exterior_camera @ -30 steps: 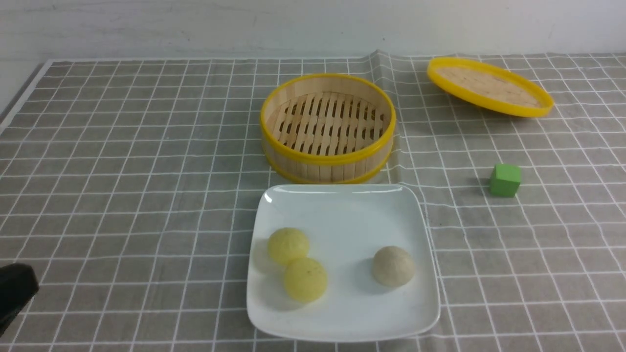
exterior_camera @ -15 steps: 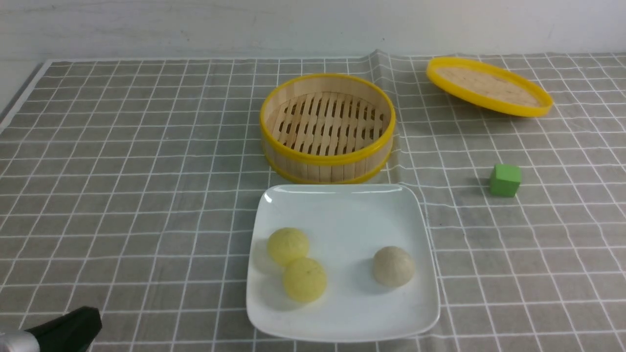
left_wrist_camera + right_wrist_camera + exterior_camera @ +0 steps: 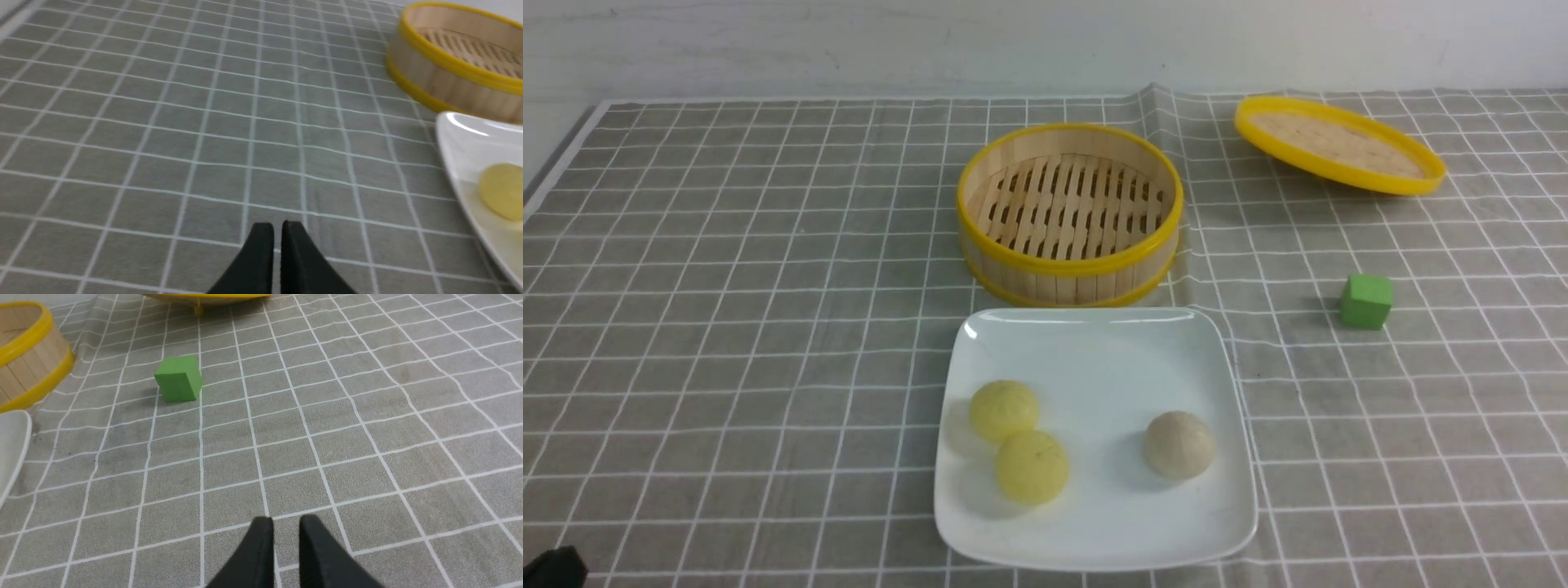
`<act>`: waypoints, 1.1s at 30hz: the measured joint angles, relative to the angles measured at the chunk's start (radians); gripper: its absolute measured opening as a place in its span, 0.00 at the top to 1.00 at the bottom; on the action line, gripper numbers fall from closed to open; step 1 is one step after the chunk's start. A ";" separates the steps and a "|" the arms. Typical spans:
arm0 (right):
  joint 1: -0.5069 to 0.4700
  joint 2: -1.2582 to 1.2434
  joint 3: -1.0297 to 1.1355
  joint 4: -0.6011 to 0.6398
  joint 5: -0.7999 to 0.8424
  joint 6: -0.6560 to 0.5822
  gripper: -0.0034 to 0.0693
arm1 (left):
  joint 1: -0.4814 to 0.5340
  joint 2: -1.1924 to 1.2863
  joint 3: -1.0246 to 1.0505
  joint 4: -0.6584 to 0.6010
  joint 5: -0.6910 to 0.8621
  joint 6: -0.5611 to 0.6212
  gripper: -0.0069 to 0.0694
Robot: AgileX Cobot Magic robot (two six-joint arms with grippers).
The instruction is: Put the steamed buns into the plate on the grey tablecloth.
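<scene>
Retreating toward the front view's lower left corner, the left gripper (image 3: 277, 228) shows less than before, its jaws a narrow slit apart and empty; the right gripper (image 3: 284, 526) stands slightly parted, empty. Three buns (image 3: 1032, 466) sit dome-up, no long axis, on the plate (image 3: 1094, 343) on the tablecloth (image 3: 727, 286)

The left gripper (image 3: 277, 228) hangs with its 2 black fingers nearly together, a thin slit between them; the right gripper (image 3: 285, 524) shows a slightly wider gap, holding nothing.
</scene>
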 joint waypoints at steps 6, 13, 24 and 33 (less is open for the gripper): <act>0.000 0.000 0.000 0.000 0.000 0.000 0.78 | 0.074 -0.031 0.041 0.003 0.027 0.001 0.83; 0.000 -0.001 0.000 0.000 0.000 0.000 0.77 | 0.074 -0.031 0.041 0.004 0.030 0.003 0.82; 0.000 -0.001 0.000 0.000 0.000 0.000 0.76 | 0.074 -0.031 0.041 0.004 0.030 0.003 0.81; 0.000 -0.001 0.000 0.000 0.000 0.000 0.74 | 0.074 -0.031 0.041 0.004 0.030 0.003 0.81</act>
